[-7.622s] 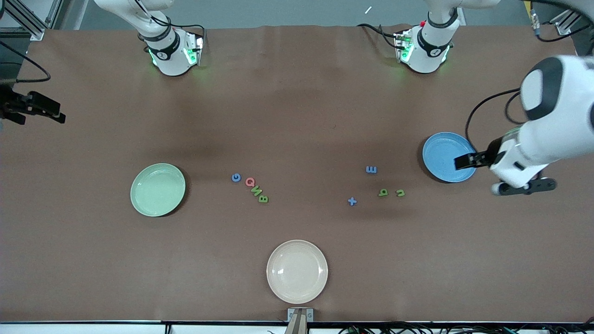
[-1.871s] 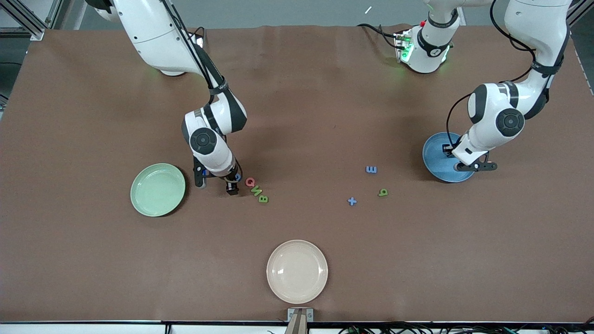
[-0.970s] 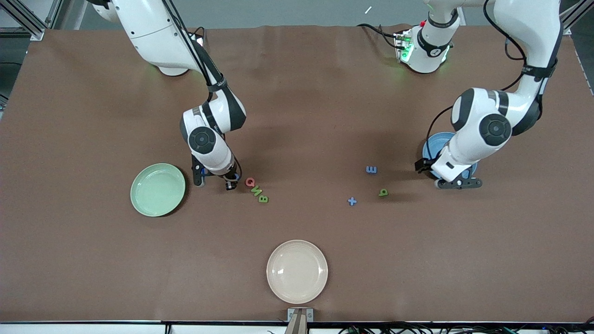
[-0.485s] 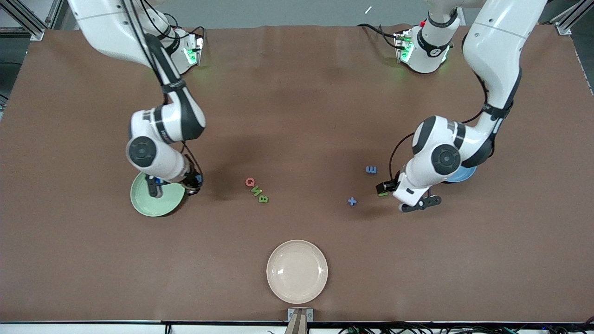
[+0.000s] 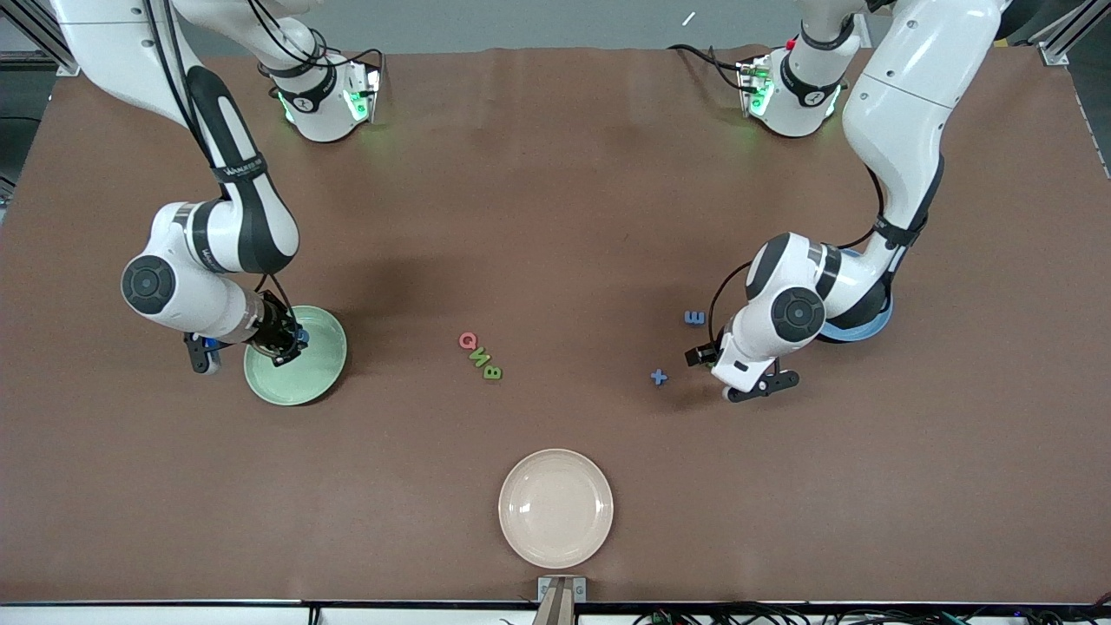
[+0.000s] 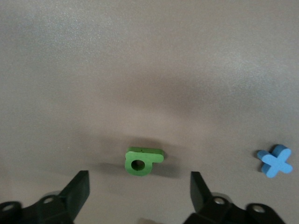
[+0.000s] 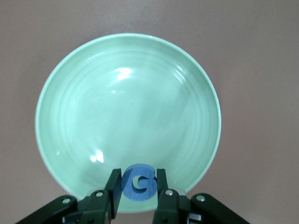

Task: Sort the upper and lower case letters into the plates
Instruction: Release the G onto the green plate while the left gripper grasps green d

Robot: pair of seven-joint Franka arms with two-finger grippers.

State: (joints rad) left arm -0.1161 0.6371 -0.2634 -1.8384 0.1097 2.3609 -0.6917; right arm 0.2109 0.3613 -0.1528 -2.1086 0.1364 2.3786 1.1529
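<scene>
Right gripper (image 7: 138, 196) had carried the blue G (image 7: 138, 182), fingers clamped, over the green plate (image 7: 70, 116); left gripper (image 6: 139, 193), fingers apart, moved over the green letter (image 6: 142, 161).

The left arm hides most of the blue plate (image 5: 855, 328) — only its rim shows.

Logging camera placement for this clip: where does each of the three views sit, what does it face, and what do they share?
Front view: high across the table, facing both arms and bases; pale green plate, cream plate.
Left wrist view: above the green letter, open left end effector framing it; shares the blue cross with the front view.
Right wrist view: over the pale green plate's rim, right end effector pinching the blue G; plate shared with the front view.
</scene>
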